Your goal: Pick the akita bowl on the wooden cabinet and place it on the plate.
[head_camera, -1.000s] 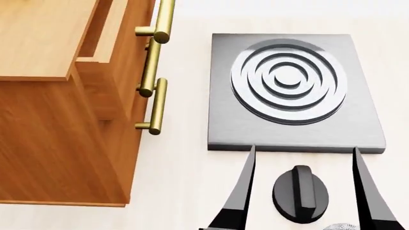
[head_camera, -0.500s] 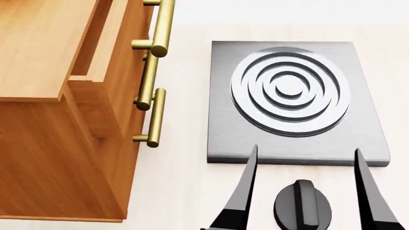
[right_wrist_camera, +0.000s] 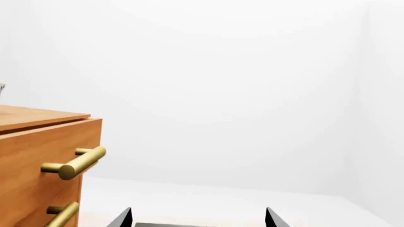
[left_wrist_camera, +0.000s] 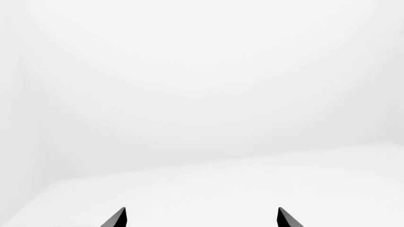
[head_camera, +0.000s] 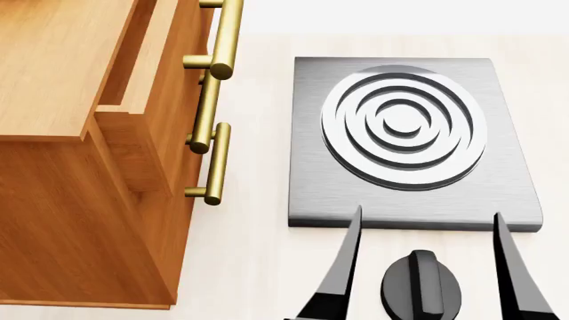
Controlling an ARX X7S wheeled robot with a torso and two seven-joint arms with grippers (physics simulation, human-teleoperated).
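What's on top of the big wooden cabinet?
In the head view, the part of the wooden cabinet top that shows is bare wood. The rest runs out of frame, so a bowl there cannot be seen. The right wrist view shows only a tiny grey sliver at the edge above it.

This looks like a pared-down, computer-rendered kitchen. A square brushed-grey stove plate (head_camera: pixel 414 143) with raised concentric rings lies flat on a pale cream counter (head_camera: pixel 249 253), and a black round control knob (head_camera: pixel 422 287) sits just in front of it. Beside them stands a large orange-brown wooden drawer cabinet (head_camera: pixel 80 167) with brass bar handles (head_camera: pixel 216 163), and bare white walls (right_wrist_camera: pixel 221 94) close the room in.
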